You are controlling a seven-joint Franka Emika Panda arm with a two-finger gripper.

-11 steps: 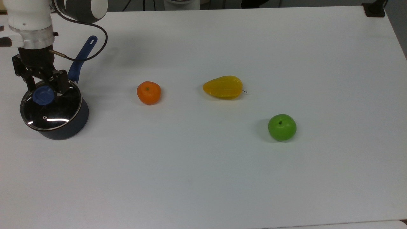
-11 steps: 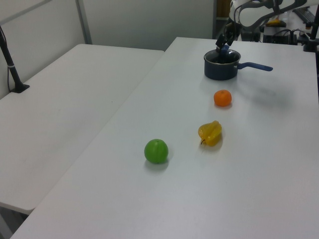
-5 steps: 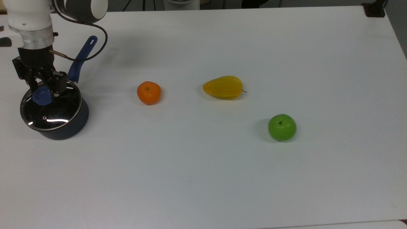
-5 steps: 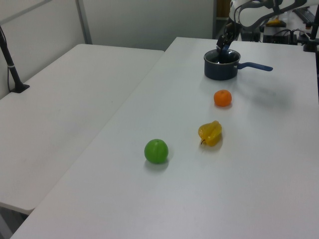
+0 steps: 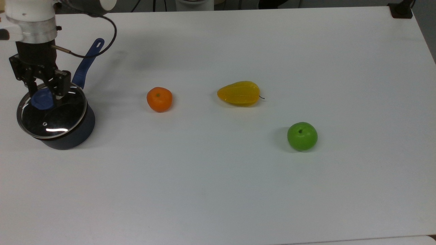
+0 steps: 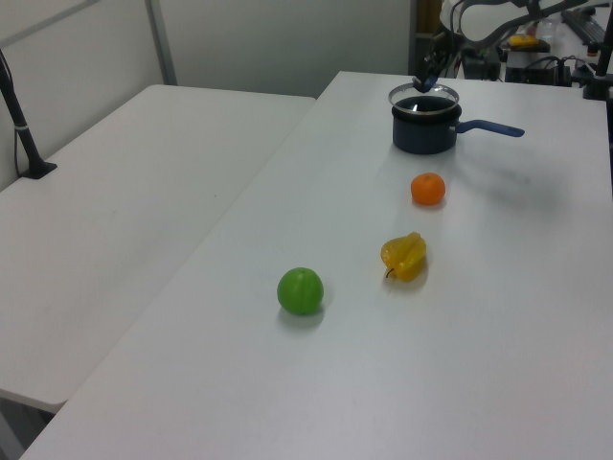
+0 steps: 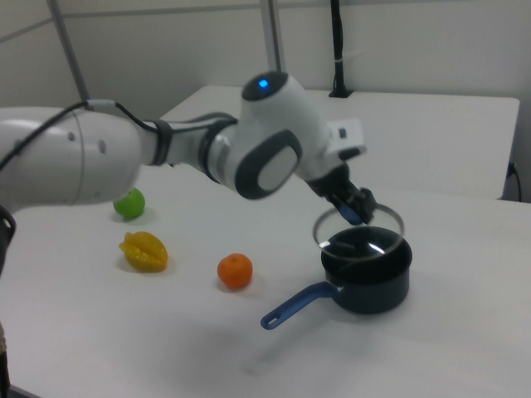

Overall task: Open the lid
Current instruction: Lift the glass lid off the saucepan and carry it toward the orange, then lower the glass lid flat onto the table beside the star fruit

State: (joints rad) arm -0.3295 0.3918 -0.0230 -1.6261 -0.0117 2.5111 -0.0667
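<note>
The end effector [image 5: 43, 91] grips the blue knob [image 5: 41, 99] of the lid [image 5: 51, 115], which hangs clear above the saucepan [image 7: 369, 278] at the top view's far left. An orange [image 5: 159, 99] lies nearby on the tabletop [image 5: 238, 177].

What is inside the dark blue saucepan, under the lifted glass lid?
The lid, held by the gripper, hangs just above the saucepan. Through the glass its inside looks dark, with no clear contents; the bottom stays hidden by reflections.
</note>
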